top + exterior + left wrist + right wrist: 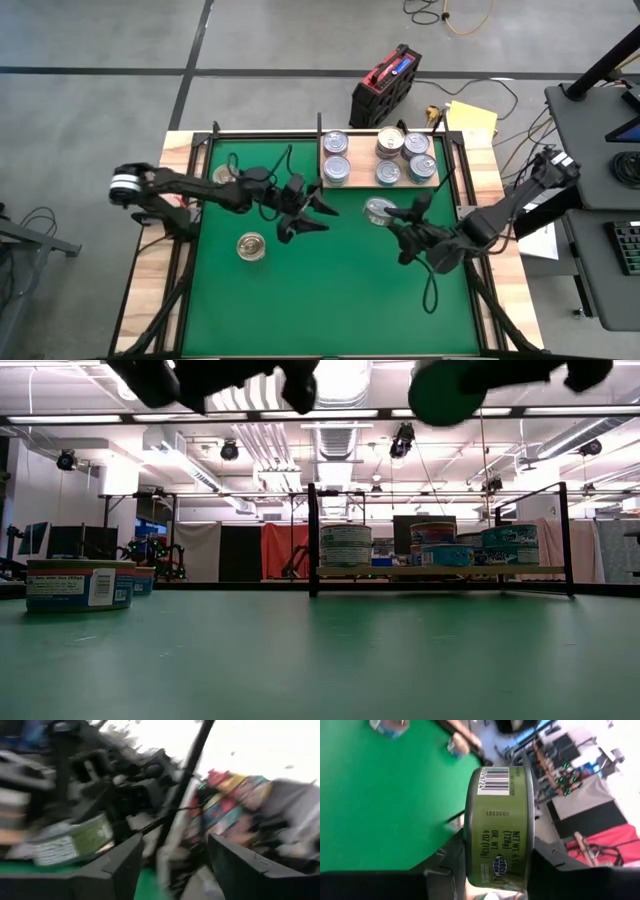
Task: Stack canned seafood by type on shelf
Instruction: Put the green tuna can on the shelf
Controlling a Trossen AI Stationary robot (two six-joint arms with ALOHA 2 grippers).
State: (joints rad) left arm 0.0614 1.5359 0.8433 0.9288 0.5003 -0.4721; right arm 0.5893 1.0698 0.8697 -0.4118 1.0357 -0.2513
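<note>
**Above the mat, one tin held in the air**

Over the green mat [330, 300], going from left to right: at about nine o'clock one tin [251, 246] stands alone on the mat, and another tin [226, 175] stands near the mat's far left edge; both wait to be sorted. The left gripper [312, 212] hangs near the middle, fingers apart and holding nothing, probably free for the next tin. The right gripper [492, 865] is clamped on the sides of a green-labelled tin [500, 827], lifted clear of the mat, I think for carrying it to its kind.

At twelve o'clock lies the wooden shelf [437, 182]. It holds two tins [336, 157] at its left end and a group of four tins [404, 157] to the right. From the low view some seem stacked, but how many I cannot tell.
</note>
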